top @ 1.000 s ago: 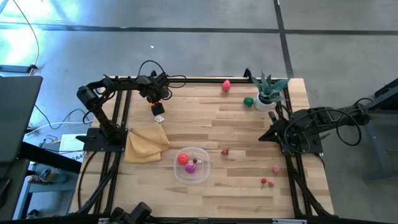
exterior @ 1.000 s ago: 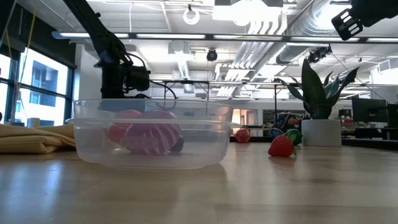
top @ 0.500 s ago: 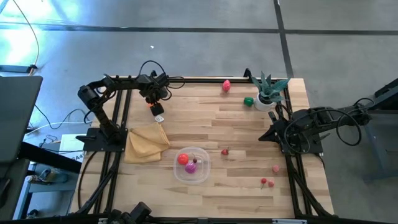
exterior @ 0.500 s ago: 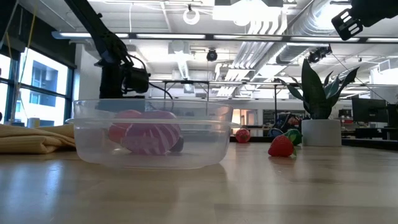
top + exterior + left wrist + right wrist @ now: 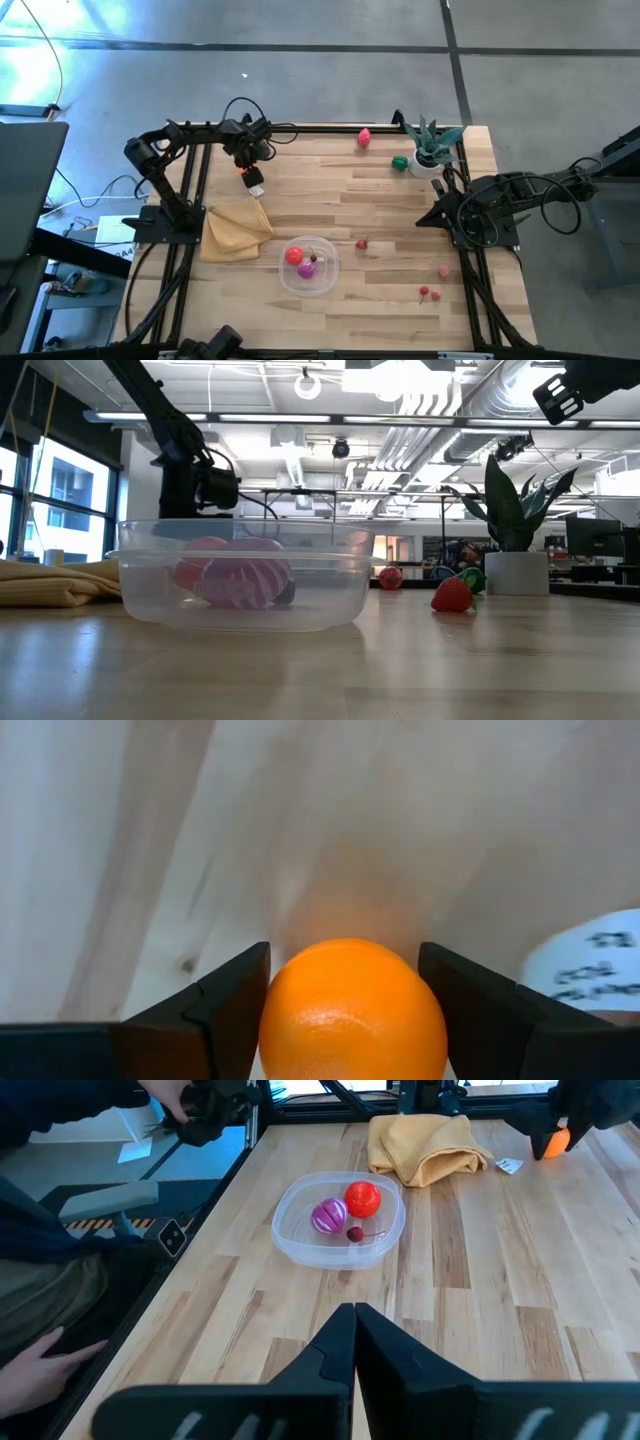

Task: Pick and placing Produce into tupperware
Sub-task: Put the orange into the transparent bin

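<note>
Table [image 5: 390, 215]: light wood planks | floor [image 5: 330, 80]: grey concrete | ceiling [image 5: 400, 400]: ducts

Plenty of bare wood is sitting open across the middle of the table [image 5: 330, 190], so a gripper could be passing freely between the yellow cloth [image 5: 236, 230] and the potted plant [image 5: 432, 148] (that plant is crowding the far right corner, with a green piece [image 5: 400, 163] just beside its pot). The tupperware [image 5: 309, 266] is blocking the near centre, with a small red piece [image 5: 361, 243] lying just to its right. The near right area is only being cluttered by a pink piece [image 5: 444, 271] and cherries [image 5: 429, 293].
</note>
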Controlling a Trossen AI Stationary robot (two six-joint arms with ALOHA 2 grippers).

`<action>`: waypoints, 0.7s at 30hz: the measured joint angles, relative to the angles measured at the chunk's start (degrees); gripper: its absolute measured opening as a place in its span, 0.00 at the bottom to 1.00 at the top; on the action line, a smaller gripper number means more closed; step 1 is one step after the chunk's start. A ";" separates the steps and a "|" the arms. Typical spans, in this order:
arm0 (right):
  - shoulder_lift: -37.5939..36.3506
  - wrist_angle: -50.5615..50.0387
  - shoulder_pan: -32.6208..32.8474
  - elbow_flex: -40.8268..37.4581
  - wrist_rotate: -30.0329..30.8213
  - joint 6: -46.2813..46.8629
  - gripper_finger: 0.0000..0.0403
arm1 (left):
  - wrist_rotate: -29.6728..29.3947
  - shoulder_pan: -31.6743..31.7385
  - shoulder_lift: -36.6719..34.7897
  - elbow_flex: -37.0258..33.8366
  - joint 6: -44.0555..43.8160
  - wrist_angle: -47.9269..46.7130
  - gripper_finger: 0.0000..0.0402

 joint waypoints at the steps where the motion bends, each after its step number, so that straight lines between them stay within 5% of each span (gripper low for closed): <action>1: 0.01 -0.02 0.00 -0.01 0.00 0.00 0.00 | 0.83 0.00 -0.16 0.00 0.21 -0.01 0.60; 9: 0.01 -0.02 0.00 -0.01 0.00 0.00 0.00 | 7.69 0.00 -2.93 0.02 1.43 0.03 0.55; 21: -0.01 0.00 0.00 -0.01 0.00 0.00 0.00 | 26.90 -5.89 -8.35 0.09 2.42 6.92 0.56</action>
